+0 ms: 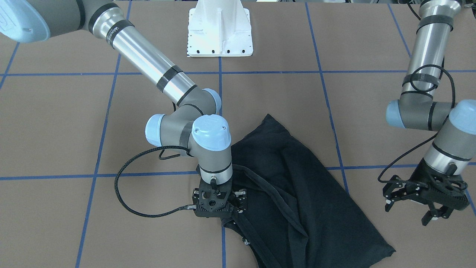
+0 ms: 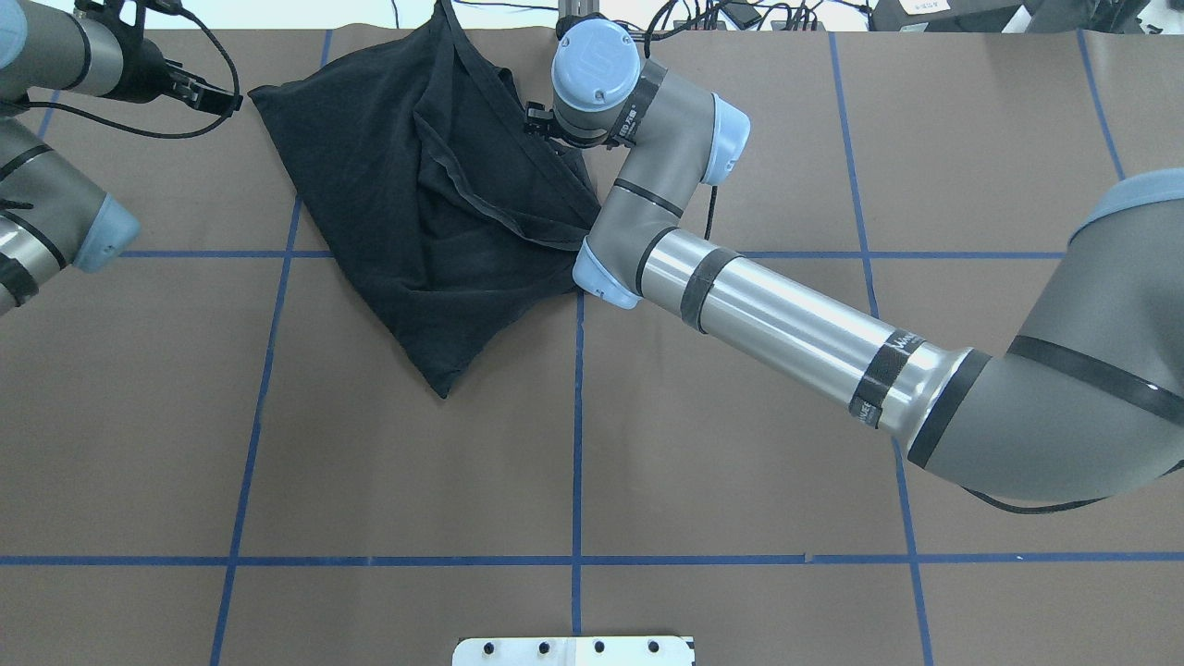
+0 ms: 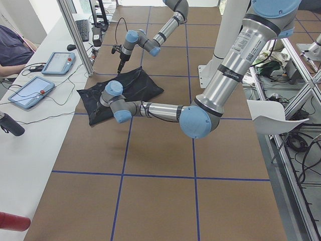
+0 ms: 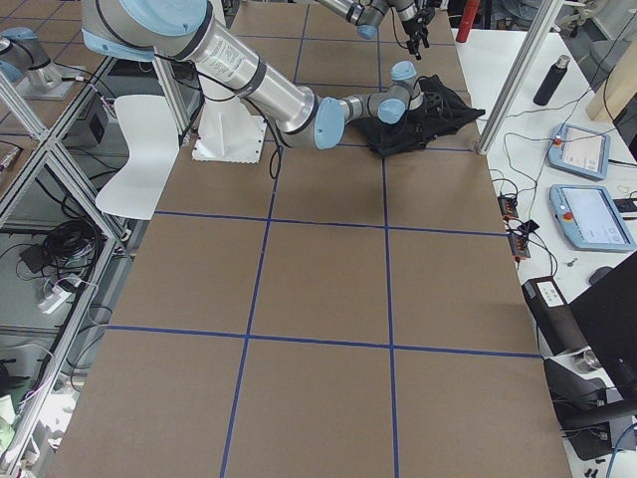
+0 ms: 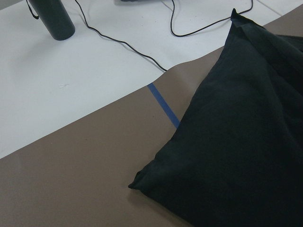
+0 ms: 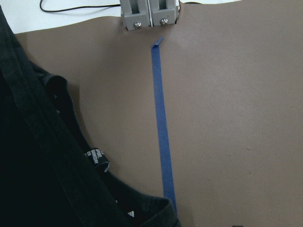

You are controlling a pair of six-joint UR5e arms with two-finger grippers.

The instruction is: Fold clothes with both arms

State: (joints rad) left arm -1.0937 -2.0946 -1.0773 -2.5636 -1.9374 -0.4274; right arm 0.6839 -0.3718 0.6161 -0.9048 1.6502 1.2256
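The black T-shirt (image 1: 297, 186) lies crumpled at the lower middle of the front-facing view. The right gripper (image 1: 218, 210) points down at its left edge, seemingly touching cloth; its jaws are wide open. The left gripper (image 1: 409, 210) hangs at the lower right, fingers spread and empty.
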